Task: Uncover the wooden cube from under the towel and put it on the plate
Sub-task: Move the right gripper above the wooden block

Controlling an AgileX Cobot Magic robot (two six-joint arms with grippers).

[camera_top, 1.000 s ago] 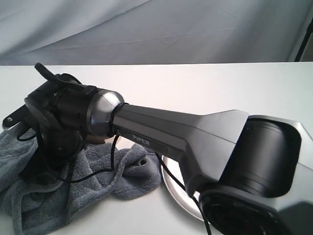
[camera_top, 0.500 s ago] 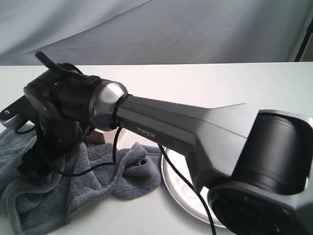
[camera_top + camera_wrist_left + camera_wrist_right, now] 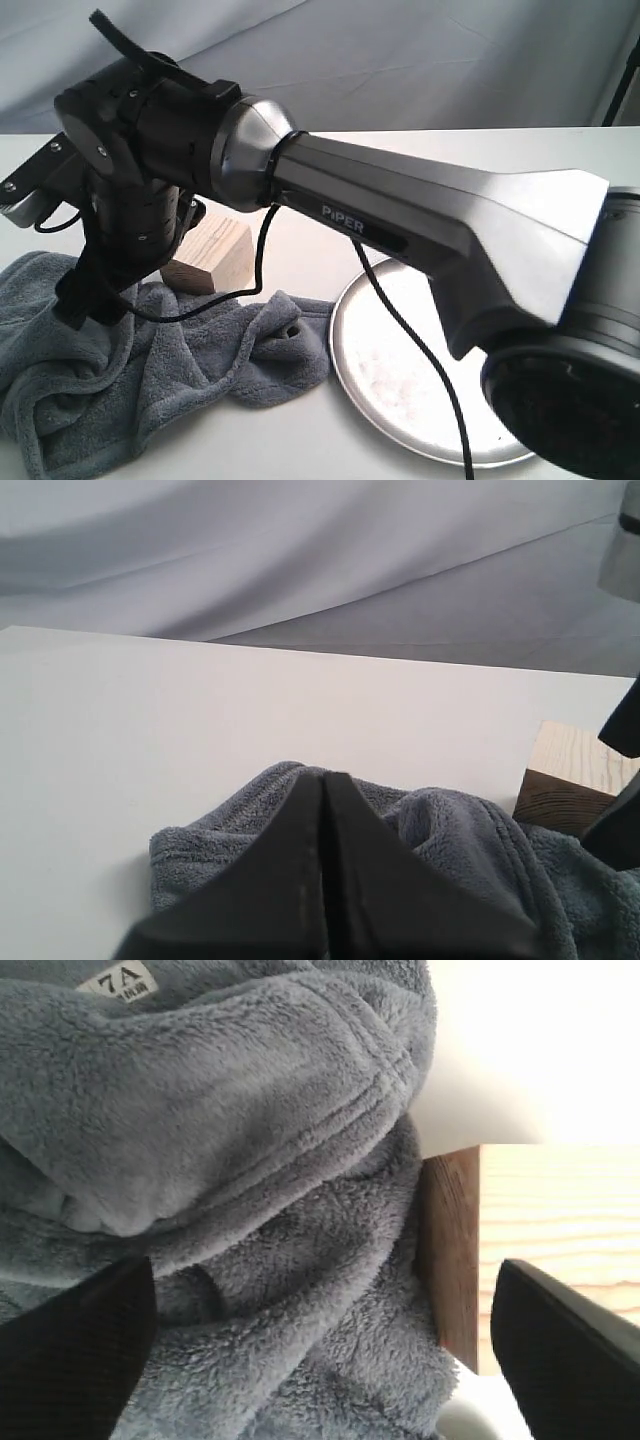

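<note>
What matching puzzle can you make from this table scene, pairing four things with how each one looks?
Things:
1. wooden cube
2. towel
3. plate
4. left end effector

Descriptions:
A. round, shiny metal
B. jaws shut together
C. pale, out in the open beside the cloth
D. dark grey, crumpled

Pairs: 1-C, 2-D, 3-A, 4-B

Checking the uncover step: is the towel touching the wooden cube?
Touching. In the right wrist view the towel's folds press against the darker side face of the wooden cube, with no gap between them.
</note>
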